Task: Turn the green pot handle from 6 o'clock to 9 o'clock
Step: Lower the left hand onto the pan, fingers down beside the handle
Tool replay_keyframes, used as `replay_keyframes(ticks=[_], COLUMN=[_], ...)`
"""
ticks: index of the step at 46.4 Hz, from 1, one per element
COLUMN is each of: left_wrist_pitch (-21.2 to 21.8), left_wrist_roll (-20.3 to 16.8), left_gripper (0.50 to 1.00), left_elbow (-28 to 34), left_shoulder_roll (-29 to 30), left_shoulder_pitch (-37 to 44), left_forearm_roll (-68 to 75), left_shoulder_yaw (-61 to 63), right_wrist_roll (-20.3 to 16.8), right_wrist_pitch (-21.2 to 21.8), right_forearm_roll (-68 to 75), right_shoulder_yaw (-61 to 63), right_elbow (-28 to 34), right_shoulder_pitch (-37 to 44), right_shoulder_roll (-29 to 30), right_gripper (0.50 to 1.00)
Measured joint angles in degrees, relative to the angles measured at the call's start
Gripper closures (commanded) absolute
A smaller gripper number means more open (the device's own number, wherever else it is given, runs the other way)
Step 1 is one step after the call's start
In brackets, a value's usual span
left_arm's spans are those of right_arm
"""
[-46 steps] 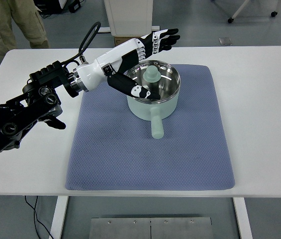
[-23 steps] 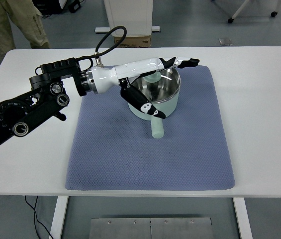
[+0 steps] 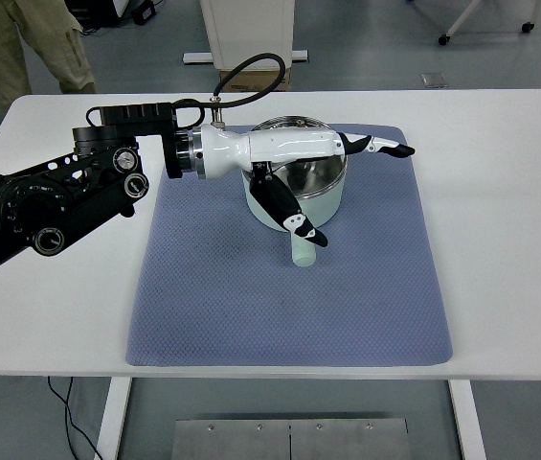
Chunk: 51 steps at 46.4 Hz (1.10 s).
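The left hand reaches in from 9 o'clock across the green pot, fingers stretched wide, holding nothing, thumb down over the handle. The pot sits at the blue mat's 12 o'clock side, handle at 6 o'clock. A loose thumb push could slip off the handle or drag the whole pot.

- No text, label, brand, number or sign can be read anywhere in the frame.
- The pot and the blue mat in the middle carry no print that shows.
- The box at the upper centre shows no legible marking.
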Motion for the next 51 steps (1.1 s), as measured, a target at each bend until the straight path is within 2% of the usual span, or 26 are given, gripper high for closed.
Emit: replay_keyframes(ticks=[24, 37, 51], left_wrist_pitch=[-5.6, -5.8, -5.3], left_wrist_roll=[0.0, 0.3, 0.0], left_gripper=[0.5, 0.5, 0.5], left_elbow=[-3.9, -4.7, -4.2], left_shoulder_roll=[-0.8, -0.4, -0.8], left_shoulder_pitch=[0.1, -0.1, -0.7], left_forearm_roll=[-3.5, -2.6, 4.9], left_shoulder_yaw=[0.0, 0.0, 3.5], right_wrist_roll=[0.0, 0.0, 0.0], right_wrist_pitch=[0.0, 0.0, 0.0], right_forearm_roll=[0.0, 0.0, 0.0], right_shoulder_yaw=[0.0, 0.0, 0.0], right_elbow=[0.0, 0.0, 0.0], right_shoulder_pitch=[0.0, 0.0, 0.0], right_shoulder_roll=[0.0, 0.0, 0.0], right_gripper=[0.5, 0.5, 0.5])
